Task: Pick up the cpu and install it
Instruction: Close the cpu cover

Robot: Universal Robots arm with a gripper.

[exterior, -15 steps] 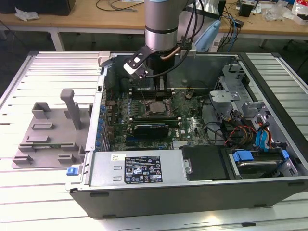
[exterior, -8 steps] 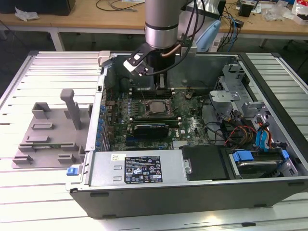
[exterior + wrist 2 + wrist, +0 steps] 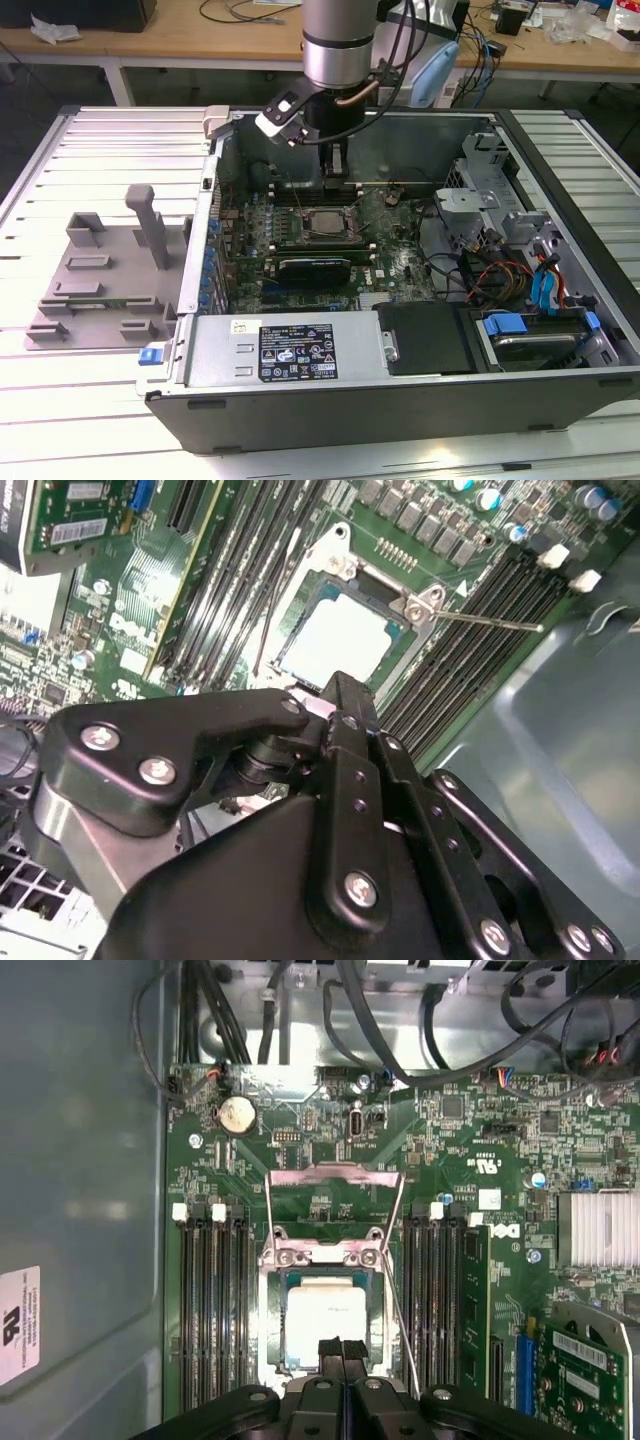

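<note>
"While I am hanging over the open computer case (image 3: pixel 300 350), are you asking me where the cpu is?"

"Yes. Are you carrying it?"

"No. The cpu (image 3: pixel 325 1325) is lying flat in the socket on the motherboard (image 3: pixel 460 1140). Its pale metal top is facing up at me between the two banks of memory slots (image 3: pixel 215 1300). My gripper (image 3: pixel 341 1348) is hovering over one edge of it, fingers drawn tight together with nothing between them."

"So which step are you reckoning this is?"

"I am judging the placing done and the securing not. The load plate (image 3: pixel 335 1175) is standing swung open at one end of the socket. The thin lever wire (image 3: pixel 397 1310) is lying loose beside it, so nothing is clamping the chip."

"Are you touching it?"

"I cannot tell from the wrist views. In the exterior view my fingers seem to be ending above it."

"And what is any move from here asking of you?"

"A straight, gentle line, I am thinking. A sideways brush could be shifting the chip in its seat, and the wire is sitting close enough to snag a finger."
</note>
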